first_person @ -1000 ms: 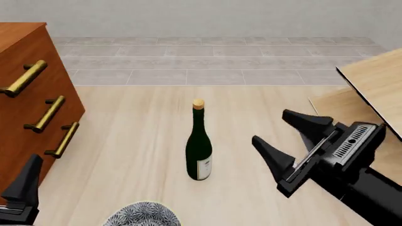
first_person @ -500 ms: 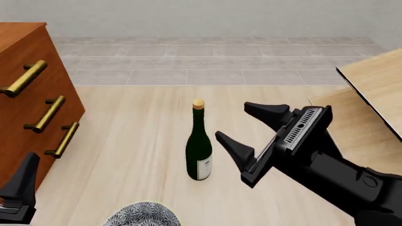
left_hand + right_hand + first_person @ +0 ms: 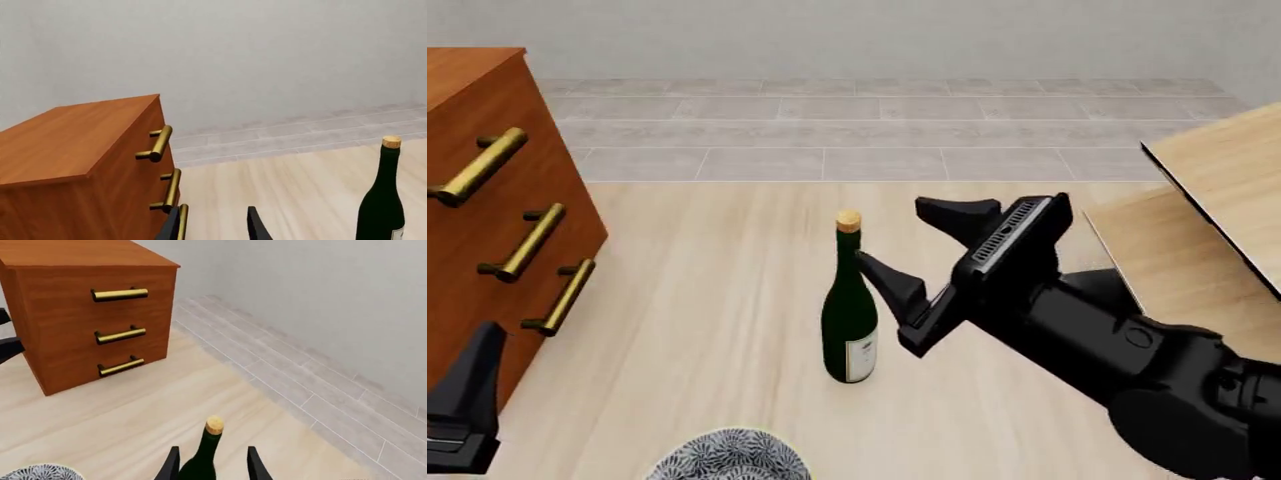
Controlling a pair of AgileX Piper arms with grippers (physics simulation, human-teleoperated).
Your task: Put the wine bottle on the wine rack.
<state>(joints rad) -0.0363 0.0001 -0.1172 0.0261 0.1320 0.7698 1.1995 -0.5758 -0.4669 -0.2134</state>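
Simulated home room; wooden cabinet [image 3: 481, 200], tiled floor [image 3: 881, 130], plain wall [image 3: 881, 35].

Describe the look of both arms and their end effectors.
The right arm is matte black with rounded, bulky links. Its end effector carries two pointed, wedge-shaped black fingers on a flat body with a grey ribbed grille panel. Only one black wedge finger of the left end effector shows in the front view. No cables or markings are visible.
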